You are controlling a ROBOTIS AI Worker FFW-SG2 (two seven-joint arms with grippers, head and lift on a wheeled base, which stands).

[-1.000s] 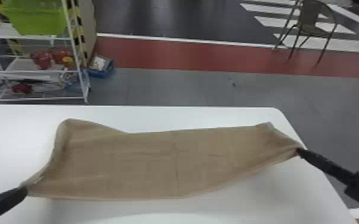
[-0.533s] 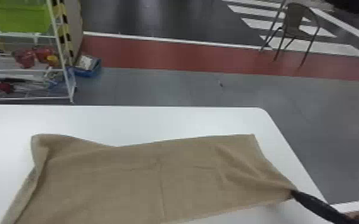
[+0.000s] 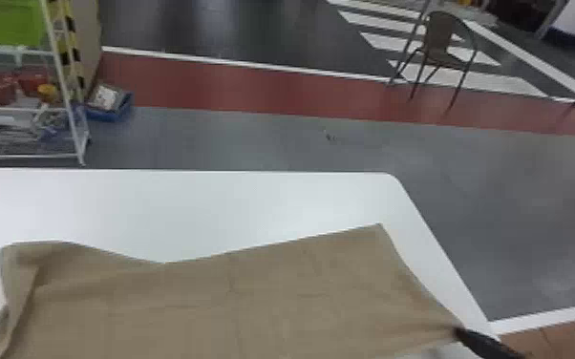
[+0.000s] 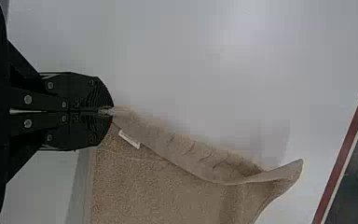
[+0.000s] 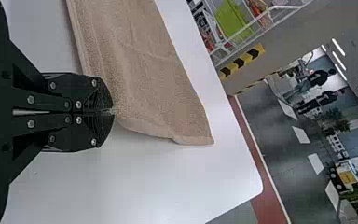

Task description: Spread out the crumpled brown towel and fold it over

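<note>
Right gripper and left gripper, fingers closed together, each pinch an edge of the brown towel over a white table.
Spread wide near the table's right-hand side, the cloth shows faint creases through its middle and soft wrinkles drawn toward the right fingertips. Its far edge dips between two raised-looking ends; the left end curls over in a loose, rippled fold, a small white tag beside the left fingertips.

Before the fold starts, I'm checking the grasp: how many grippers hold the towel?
2: the left gripper pinches the towel beside its white tag; the right gripper pinches its near right corner.
</note>
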